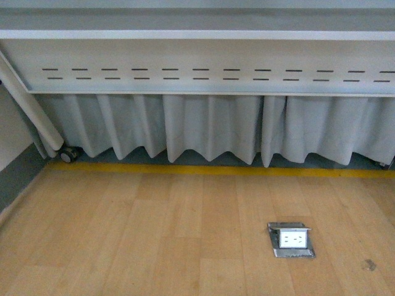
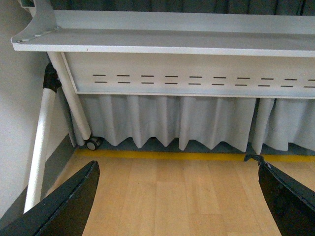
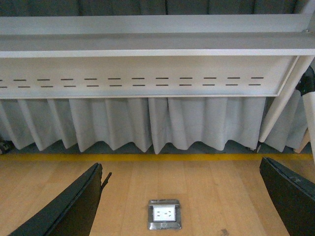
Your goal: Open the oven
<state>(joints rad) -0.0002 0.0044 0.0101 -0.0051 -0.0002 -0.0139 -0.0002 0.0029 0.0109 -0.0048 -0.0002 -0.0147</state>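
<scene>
The oven is out of view in all three views. My left gripper [image 2: 177, 196] is open and empty, its black fingers [image 2: 69, 206] spread wide over the wooden floor. My right gripper [image 3: 179, 196] is open and empty too, its black fingers [image 3: 69, 206] wide apart above the floor. Neither arm shows in the front view.
A white table [image 1: 197, 34] with a slotted panel stands ahead, a pleated white skirt [image 1: 203, 132] below it. A yellow floor line [image 1: 216, 169] runs along it. A metal floor socket [image 1: 291, 239] lies in the wood; it also shows in the right wrist view [image 3: 164, 214]. A castor [image 1: 68, 154] sits at the table leg.
</scene>
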